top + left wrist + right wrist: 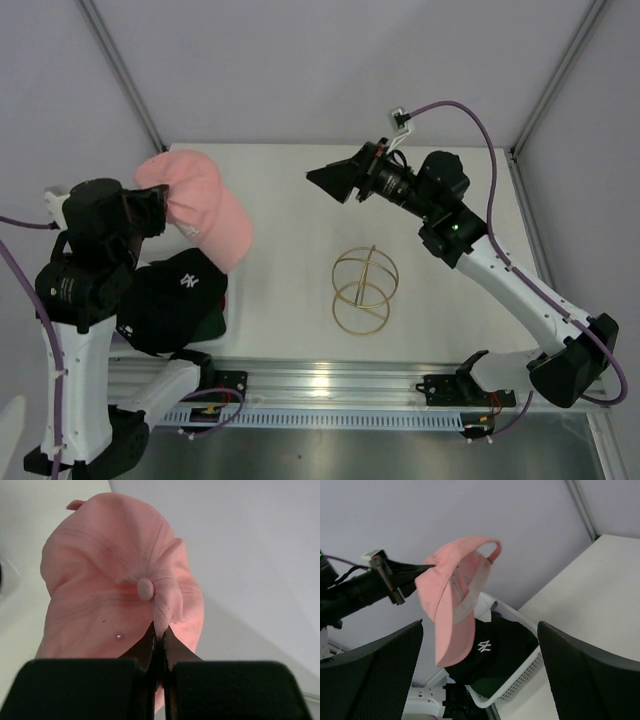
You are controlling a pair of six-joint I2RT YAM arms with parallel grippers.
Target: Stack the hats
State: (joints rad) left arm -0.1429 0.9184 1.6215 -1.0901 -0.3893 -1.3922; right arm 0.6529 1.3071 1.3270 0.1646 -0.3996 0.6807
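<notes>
L gripper (160, 637) pinched pink cap (110, 580)
Fingers pressed together on crown fabric by button, left of wire stand (365, 290); R gripper (333, 181) spread wide, empty.

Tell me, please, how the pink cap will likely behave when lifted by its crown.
Probably floppy: the pink cap puckers where the left gripper pinches its crown. Likely light: that small pinch alone carries it. The brim looks stiffer.

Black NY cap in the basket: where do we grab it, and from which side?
Probably pinch the crown fabric of the black NY cap near the logo, coming straight down. It sits crown-up in the white mesh basket, whose walls would block a side approach, and its brim isn't clearly visible to grab.
</notes>
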